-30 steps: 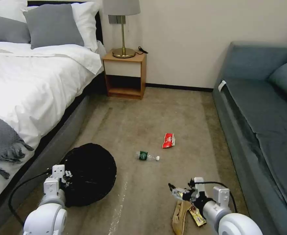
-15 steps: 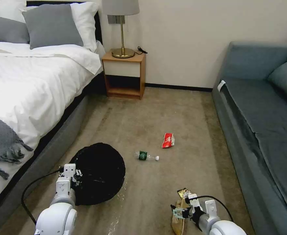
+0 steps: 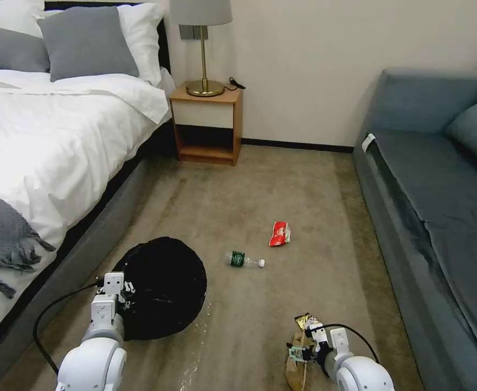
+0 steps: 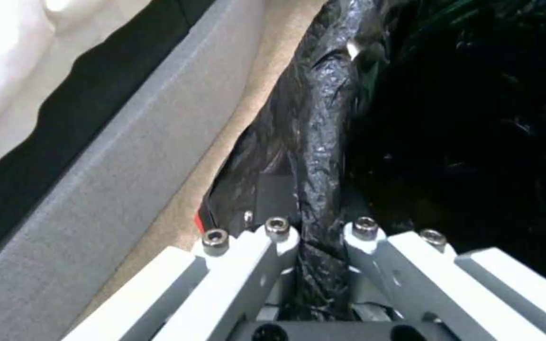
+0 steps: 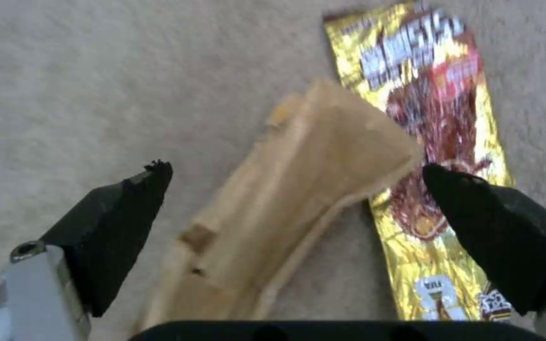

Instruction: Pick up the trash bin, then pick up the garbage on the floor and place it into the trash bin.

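The trash bin [image 3: 165,282], lined with a crinkly black bag, sits low by the bed frame. My left gripper [image 3: 123,296] is shut on its bag-covered rim [image 4: 317,156], which runs between the closed fingers. My right gripper [image 5: 298,194] hangs open just above the carpet, one black pad [image 5: 128,222] on each side of the tan crumpled wrapper [image 5: 286,203]. The yellow printed wrapper [image 5: 437,142] lies flat beside it, partly under the far pad. Farther out on the carpet lie a clear bottle with a green label [image 3: 245,260] and a red-and-white packet [image 3: 280,233].
A bed [image 3: 43,141] with a grey frame runs along the left, close to the bin. A blue-grey sofa [image 3: 439,190] lines the right. A wooden nightstand [image 3: 208,125] with a lamp stands at the back wall. Open carpet lies between them.
My left gripper has shifted the bin slightly rightward, away from the bed. My right gripper has dropped lower and nearer, ending over the tan wrapper.
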Motion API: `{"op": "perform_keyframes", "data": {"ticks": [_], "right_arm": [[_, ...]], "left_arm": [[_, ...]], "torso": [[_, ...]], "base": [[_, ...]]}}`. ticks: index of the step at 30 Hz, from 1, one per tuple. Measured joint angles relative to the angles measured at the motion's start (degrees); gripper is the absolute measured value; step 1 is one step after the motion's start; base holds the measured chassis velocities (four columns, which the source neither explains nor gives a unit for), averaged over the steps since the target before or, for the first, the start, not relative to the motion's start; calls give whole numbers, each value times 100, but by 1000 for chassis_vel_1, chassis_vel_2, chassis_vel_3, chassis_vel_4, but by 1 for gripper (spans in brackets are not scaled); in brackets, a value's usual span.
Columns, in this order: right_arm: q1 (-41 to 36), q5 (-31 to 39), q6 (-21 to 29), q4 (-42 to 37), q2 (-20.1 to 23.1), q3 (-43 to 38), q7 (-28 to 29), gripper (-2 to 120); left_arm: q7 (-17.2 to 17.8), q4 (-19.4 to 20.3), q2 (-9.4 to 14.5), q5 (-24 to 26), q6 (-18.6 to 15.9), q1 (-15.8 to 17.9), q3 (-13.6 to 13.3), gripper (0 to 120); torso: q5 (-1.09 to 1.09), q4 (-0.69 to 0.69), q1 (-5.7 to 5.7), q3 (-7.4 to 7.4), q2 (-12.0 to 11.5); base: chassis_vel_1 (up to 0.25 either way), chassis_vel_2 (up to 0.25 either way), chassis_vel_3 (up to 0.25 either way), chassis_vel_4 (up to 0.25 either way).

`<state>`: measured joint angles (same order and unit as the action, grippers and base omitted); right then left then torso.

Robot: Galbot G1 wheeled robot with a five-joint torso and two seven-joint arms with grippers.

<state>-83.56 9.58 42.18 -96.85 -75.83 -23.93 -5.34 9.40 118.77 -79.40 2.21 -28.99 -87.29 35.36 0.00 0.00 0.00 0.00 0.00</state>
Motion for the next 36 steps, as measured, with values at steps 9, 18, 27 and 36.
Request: {"op": "perform_keyframes", "data": {"ticks": [9, 18, 27, 36], "right_arm": [[289, -222, -3, 631, -6, -17, -161, 79], [338, -267, -65, 788, -57, -53, -222, 45], [328, -257, -72, 687, -82, -81, -218, 10], [273, -97, -18, 94, -35, -210, -210, 0]], "left_arm": [[-11, -41, -25, -28, 15, 43, -53, 2], [-32, -64, -21, -35, 58, 29, -39, 2], [-42, -78, -48, -70, 100, 28, -96, 2], [-48, 23, -54, -87, 127, -5, -158, 2]], "torso": [[0, 0, 0, 0, 0], [0, 0, 0, 0, 0], [0, -1, 0, 0, 0], [0, -1, 0, -1, 0]], "base": [[0, 0, 0, 0], [0, 0, 0, 0], [0, 0, 0, 0], [0, 0, 0, 0]]}}
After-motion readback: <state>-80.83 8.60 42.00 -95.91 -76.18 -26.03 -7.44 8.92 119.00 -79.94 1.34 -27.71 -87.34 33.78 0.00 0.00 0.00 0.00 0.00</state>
